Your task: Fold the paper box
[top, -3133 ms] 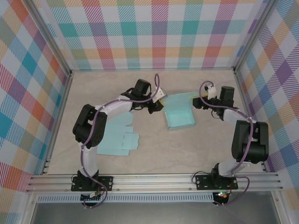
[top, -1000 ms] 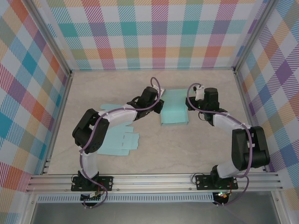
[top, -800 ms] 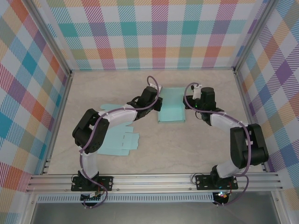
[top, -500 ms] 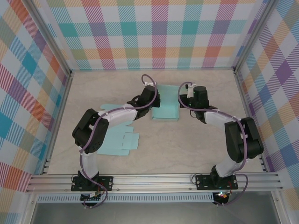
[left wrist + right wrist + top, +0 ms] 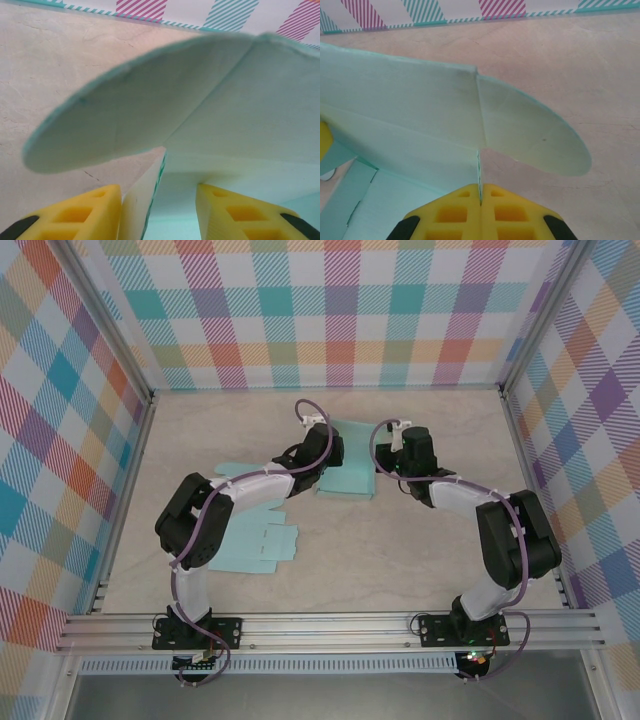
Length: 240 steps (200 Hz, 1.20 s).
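Toward the back of the bench (image 5: 430, 540), the paper box (image 5: 350, 468) sits between both arms; the left end effector (image 5: 159, 210) has its fingers apart astride one wall (rounded flap (image 5: 125, 115) above), and the right end effector (image 5: 481, 202) is pinched onto the opposite wall's edge.

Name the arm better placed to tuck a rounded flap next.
Left, probably. The left claw stands open astride a box wall, rounded flap just ahead. The right claw is shut on another wall, anchoring it.
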Motion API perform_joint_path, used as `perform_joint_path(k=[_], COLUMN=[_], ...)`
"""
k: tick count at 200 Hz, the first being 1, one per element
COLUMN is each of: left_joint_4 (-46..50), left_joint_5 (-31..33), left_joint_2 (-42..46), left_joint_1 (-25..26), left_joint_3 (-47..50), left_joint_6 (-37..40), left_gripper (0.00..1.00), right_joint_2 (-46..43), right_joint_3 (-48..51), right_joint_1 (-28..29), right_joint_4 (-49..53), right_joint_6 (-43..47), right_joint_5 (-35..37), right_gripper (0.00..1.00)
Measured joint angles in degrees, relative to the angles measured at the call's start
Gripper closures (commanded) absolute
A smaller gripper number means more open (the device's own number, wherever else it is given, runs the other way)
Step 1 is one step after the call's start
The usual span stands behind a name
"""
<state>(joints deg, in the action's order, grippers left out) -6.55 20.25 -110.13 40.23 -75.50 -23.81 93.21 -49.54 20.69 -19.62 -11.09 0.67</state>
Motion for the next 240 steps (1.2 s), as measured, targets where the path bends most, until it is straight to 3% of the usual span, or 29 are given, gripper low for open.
perform_joint_path(k=[54,85,143,171,208,240], left_joint_4=[-0.76,-1.31,-2.93,-3.54,-6.01,-6.75], left_joint_5=[-4.66,-7.50,-13.09,-15.28,-23.74,-35.04], left_joint_2=[2.05,3.28,4.48,4.48,3.74,-1.62], left_joint_1=[-1.73,-3.96,-7.28,-8.28,-13.77,-19.71], left_joint_3=[4.46,6.03,7.48,7.43,5.68,-1.73], left_joint_6=[2.29,4.02,7.45,9.86,13.92,18.51], left_gripper=[0.56,0.50,0.55,0.50,0.51,0.51], right_joint_2=[-0.02,-0.02,-0.04,-0.04,-0.04,-0.04], right_joint_3=[-0.31,-0.33,-0.42,-0.42,-0.44,-0.59], right_joint_1=[0.22,0.35,0.37,0.35,0.35,0.35], right_joint_4=[0.85,1.03,1.22,1.25,1.27,1.68], right_joint_6=[3.50,4.94,6.23,6.91,8.17,10.34], right_joint_5=[0.90,0.94,1.07,0.83,-0.92,-3.26], right_gripper=[0.97,0.97,0.97,0.98,1.00,1.00])
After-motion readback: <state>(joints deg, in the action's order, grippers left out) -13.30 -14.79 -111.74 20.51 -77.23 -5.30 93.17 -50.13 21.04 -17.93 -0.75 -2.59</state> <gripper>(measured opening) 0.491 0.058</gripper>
